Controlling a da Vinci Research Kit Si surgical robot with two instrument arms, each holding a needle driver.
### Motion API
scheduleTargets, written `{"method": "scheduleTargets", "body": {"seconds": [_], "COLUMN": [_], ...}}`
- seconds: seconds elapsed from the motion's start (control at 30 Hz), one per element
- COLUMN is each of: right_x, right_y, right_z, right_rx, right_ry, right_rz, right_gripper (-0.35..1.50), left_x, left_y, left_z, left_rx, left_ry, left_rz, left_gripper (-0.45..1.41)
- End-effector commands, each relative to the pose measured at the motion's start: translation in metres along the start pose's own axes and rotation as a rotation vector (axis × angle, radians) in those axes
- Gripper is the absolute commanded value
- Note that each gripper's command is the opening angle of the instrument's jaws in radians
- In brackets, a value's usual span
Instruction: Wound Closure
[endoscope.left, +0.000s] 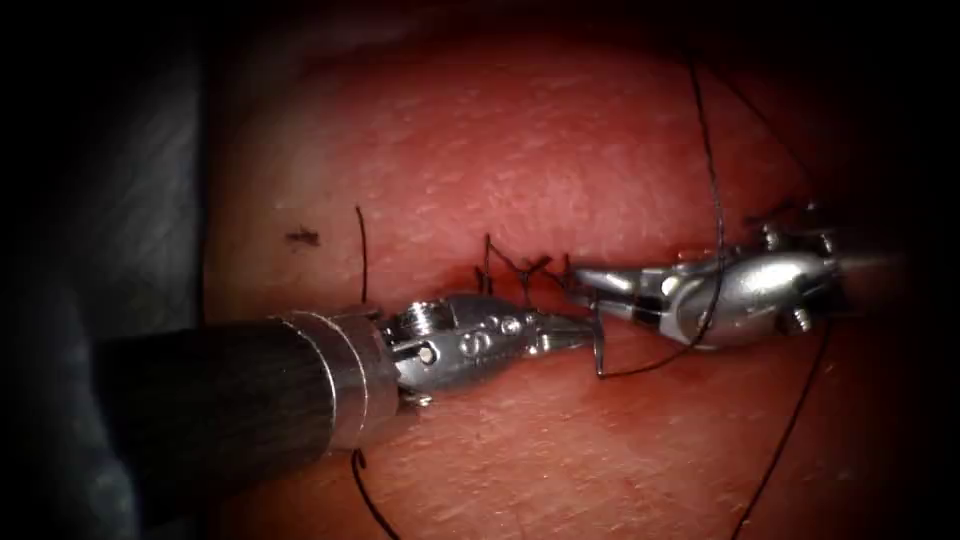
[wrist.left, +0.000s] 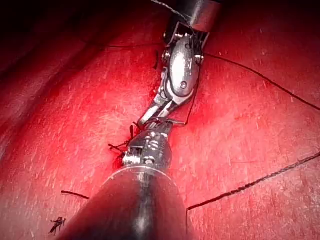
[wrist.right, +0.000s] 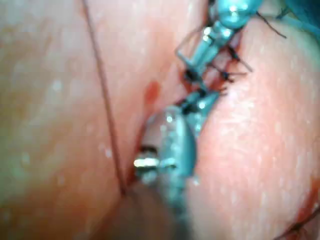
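Note:
The left tool (endoscope.left: 583, 337) comes in from the lower left, and its jaws are shut on the needle just below the stitched cut (endoscope.left: 520, 268). From there the thread loops under and around the right tool's body (endoscope.left: 712, 300) and runs up and away over the tissue (endoscope.left: 560, 150). The right tool (endoscope.left: 592, 285) reaches in from the right, its jaws slightly open at the dark stitches with nothing between them. In the left wrist view the two tools' tips, left tool (wrist.left: 161, 125) and right tool (wrist.left: 152, 116), nearly touch over the stitches (wrist.left: 122, 146).
A short cut thread end (endoscope.left: 361, 250) stands left of the stitches, beside a small dark mark (endoscope.left: 302, 237). More thread (endoscope.left: 785, 435) trails across the tissue at lower right, and another strand (endoscope.left: 368, 495) runs under the left shaft. A grey cloth (endoscope.left: 120, 200) borders the tissue on the left.

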Motion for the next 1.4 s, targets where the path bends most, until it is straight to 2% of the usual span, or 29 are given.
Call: {"method": "scheduleTargets", "body": {"seconds": [0.03,0.17,0.33,0.53,0.9,1.2,1.4], "right_x": [0.0002,0.0015,0.0042,0.006,0.0057,0.0072,0.0072], "right_y": [-0.0004,0.0015,0.0047,0.0077,0.0085,0.0097,0.0097], "right_z": [0.0006,-0.0001,-0.001,-0.0012,-0.0015,-0.0025,-0.0028], "right_rx": [-0.013,-0.068,-0.138,-0.177,-0.194,-0.223,-0.238], "right_ry": [0.009,0.042,0.074,0.094,0.121,0.14,0.146], "right_rz": [0.008,-0.003,-0.032,-0.072,-0.1,-0.158,-0.179], "right_gripper": [-0.35,-0.35,-0.35,-0.35,-0.35,-0.35,-0.35], "left_x": [-0.0003,-0.0004,-0.0004,-0.0003,-0.0003,-0.0008,-0.0008], "left_y": [0.0002,0.0002,0.0001,0.0,-0.0008,-0.001,-0.001], "left_z": [0.0009,0.0012,0.0016,0.0019,0.002,0.0022,0.0021], "left_rx": [-0.003,0.0,0.003,0.005,0.002,0.005,0.005], "left_ry": [0.0,0.0,0.0,-0.001,0.001,-0.001,-0.001], "left_rz": [0.001,0.001,0.002,0.0,-0.003,0.001,0.001], "left_gripper": [-0.28,-0.28,-0.28,-0.28,-0.26,-0.28,-0.28]}}
